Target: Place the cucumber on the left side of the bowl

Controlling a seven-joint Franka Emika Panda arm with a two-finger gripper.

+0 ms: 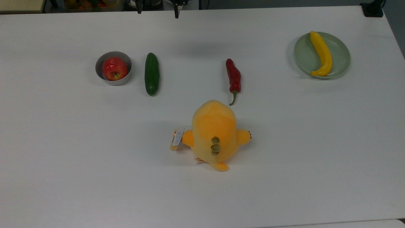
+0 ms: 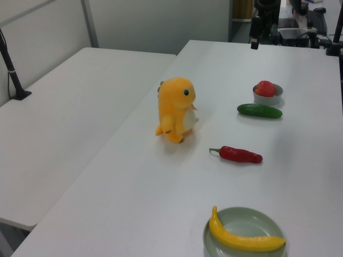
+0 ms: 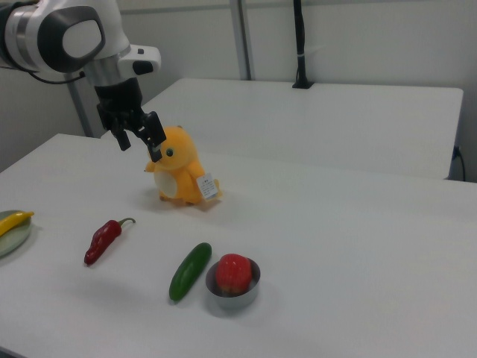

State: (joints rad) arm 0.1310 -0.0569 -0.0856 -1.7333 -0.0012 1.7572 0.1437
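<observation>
Right view: gripper [image 3: 137,139], jaws spread and holding nothing, hanging in the air well above the table [image 3: 313,224], in front of the toy [image 3: 177,176] as this camera sees it. Arm enters from the right view's upper left.

Cucumber [image 3: 189,271]: flat on the table, just beside the bowl [image 3: 233,292] on the right view's left, a narrow gap between them. In the top view the cucumber [image 1: 152,74] lies on the top view's right of the bowl [image 1: 113,68], lengthwise up and down the frame.

Bowl contents: one apple [image 3: 233,273].

Other items: chili [image 3: 103,240], further along the right view's left of the cucumber; banana [image 1: 321,53] on a plate [image 1: 341,57], well apart at the top view's right.

Step in hand, as judged: either the placing is done and the gripper is clear, or no grasp has begun; the two readings of "left" decide which.

Next move, if a grasp is wanted: descend over the cucumber's middle, jaws across its width, keeping off the bowl's wall.
</observation>
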